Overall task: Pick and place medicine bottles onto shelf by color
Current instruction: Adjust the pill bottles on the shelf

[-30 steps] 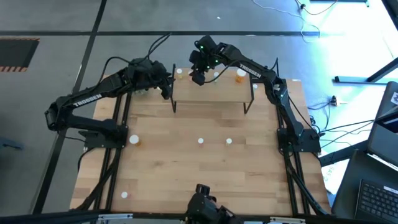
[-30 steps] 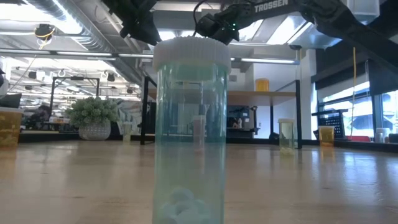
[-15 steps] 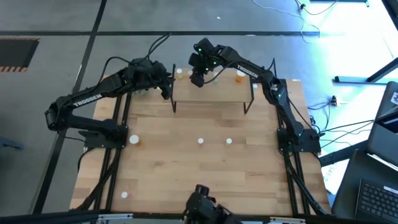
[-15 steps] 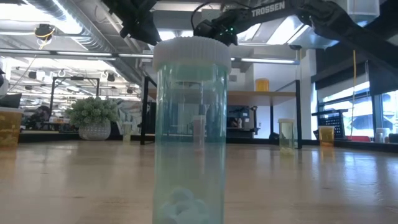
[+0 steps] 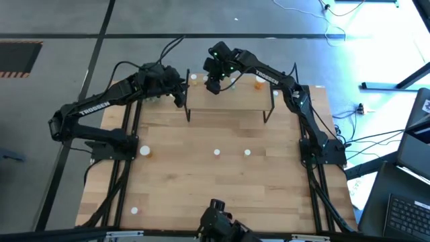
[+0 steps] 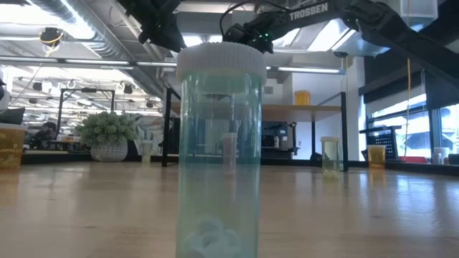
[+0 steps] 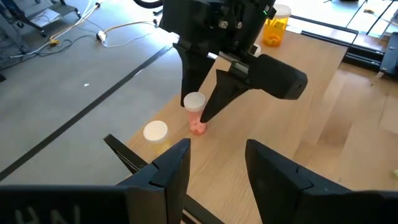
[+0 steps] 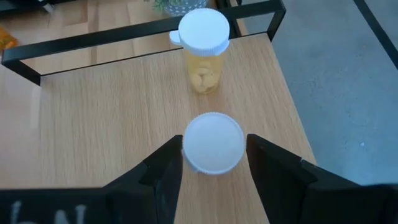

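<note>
Task looked partly done: the shelf [image 5: 228, 97] at 12 o'clock on the tabletop [image 5: 215, 181] carried a few bottles along its far edge, a pale-capped one [image 5: 194, 78] at its 11 o'clock corner and an orange one [image 5: 259, 83] toward 1 o'clock, plus the pink bottle [image 7: 195, 112] under the right claw. Plenty left: loose bottles stood on the tabletop near centre [image 5: 217, 152], just to its right [image 5: 247, 152], at 9 o'clock [image 5: 144, 150] and at 7 o'clock [image 5: 135, 210], and a green bottle [image 6: 219, 150] sat right in front of the low camera. Right claw [image 5: 213, 82] hung over the shelf's far-left part, fingers spread either side of the pink bottle's white cap [image 8: 213, 142]; whether the pads were touching it could not be told, so either a just-set-down bottle or a grip about to loosen. A yellow bottle [image 8: 203, 53] stood just beyond it on the shelf. Left claw [image 5: 179, 94] waited beside the shelf's left end, fingers apart and holding nothing.
</note>
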Controlling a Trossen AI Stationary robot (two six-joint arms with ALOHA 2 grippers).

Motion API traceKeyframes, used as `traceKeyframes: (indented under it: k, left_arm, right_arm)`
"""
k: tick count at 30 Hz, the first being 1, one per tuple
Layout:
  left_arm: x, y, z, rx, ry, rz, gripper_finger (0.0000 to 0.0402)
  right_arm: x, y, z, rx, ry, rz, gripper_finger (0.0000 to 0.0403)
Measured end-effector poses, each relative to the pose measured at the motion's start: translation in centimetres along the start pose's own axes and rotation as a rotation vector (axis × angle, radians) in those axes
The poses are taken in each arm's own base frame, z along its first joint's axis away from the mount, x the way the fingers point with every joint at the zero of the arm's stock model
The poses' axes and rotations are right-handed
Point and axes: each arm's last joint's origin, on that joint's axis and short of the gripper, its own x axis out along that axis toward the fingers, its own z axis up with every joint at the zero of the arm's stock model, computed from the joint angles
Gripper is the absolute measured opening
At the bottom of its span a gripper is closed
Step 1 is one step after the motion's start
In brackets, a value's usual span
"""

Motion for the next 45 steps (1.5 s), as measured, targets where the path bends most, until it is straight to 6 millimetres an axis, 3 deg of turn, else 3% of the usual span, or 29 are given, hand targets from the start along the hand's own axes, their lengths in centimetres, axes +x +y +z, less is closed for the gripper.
traceKeyframes:
  k: [11, 35, 45]
  left_arm:
    - [0.0, 0.0, 0.0, 0.043, 0.0, 0.0, 0.0149]
    - [0.0, 0.0, 0.0, 0.044, 0.0, 0.0, 0.0149]
    - [0.0, 0.0, 0.0, 0.044, 0.0, 0.0, 0.0149]
  right_arm:
    - [0.0, 0.0, 0.0, -0.006, 0.001, 0.001, 0.0105]
    - [-0.3, 0.1, -0.6, 0.005, 0.063, 0.008, 0.0105]
    - [-1.0, -0.9, -0.9, 0.007, 0.083, -0.007, 0.0104]
